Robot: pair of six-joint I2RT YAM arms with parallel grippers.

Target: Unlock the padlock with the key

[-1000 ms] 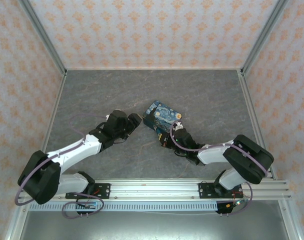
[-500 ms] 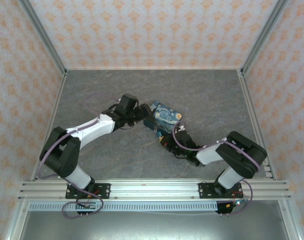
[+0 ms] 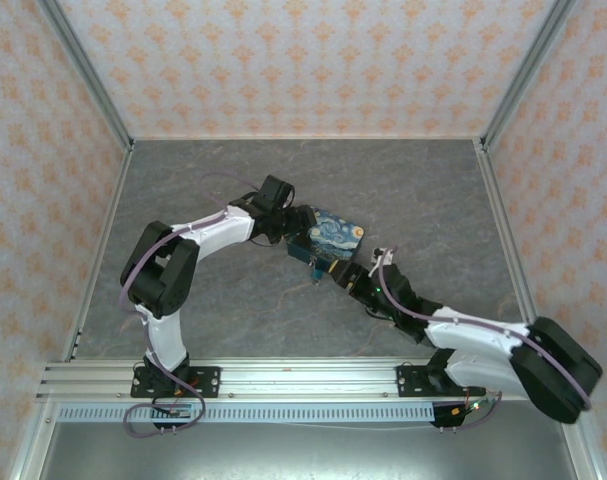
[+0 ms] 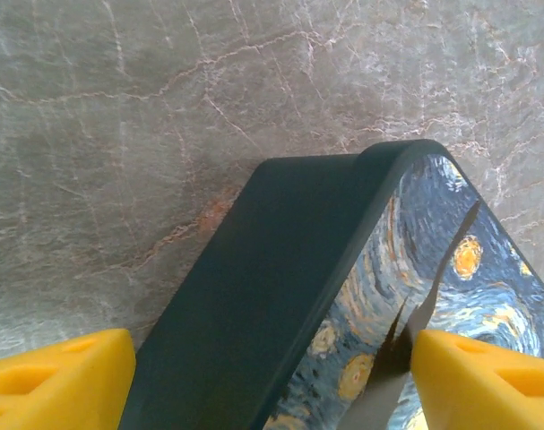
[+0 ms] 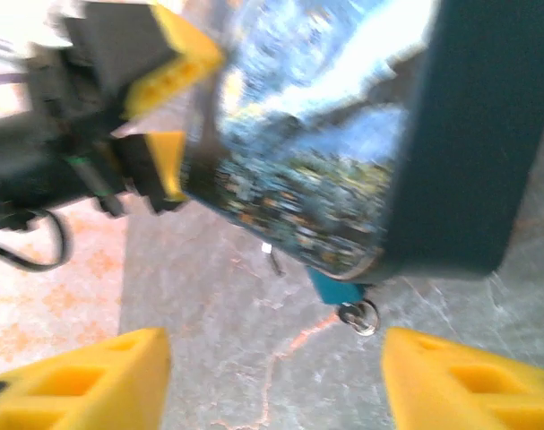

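Right jaws stand apart: the yellow fingers (image 5: 74,381) are spread wide with nothing between them but bare surface (image 5: 254,367). Just beyond them, at the near lower corner of the starry-print box (image 5: 298,161), sits the teal padlock (image 5: 336,288), touching the box's edge. A small silvery ring-ended piece touching the padlock's free end is judged to be the key (image 5: 359,315). Blur prevents confirmation, and the shackle cannot be made out.

Left jaws also stand apart, at the left end of the box. One finger (image 4: 56,381) is just beside the dark side wall and the other is over the printed face. No clamping is evident.

Hazards from this state:
- The box is unrestrained. Any push on the padlock can slide or pivot the box, because the left jaws are not seen bearing on it.
- The key is smaller than the fingertips. A slightly offset closure can miss it, bend it or knock it away from the box.
- The lock state is unverified. Pulling on the padlock while it is locked drags the box with it.
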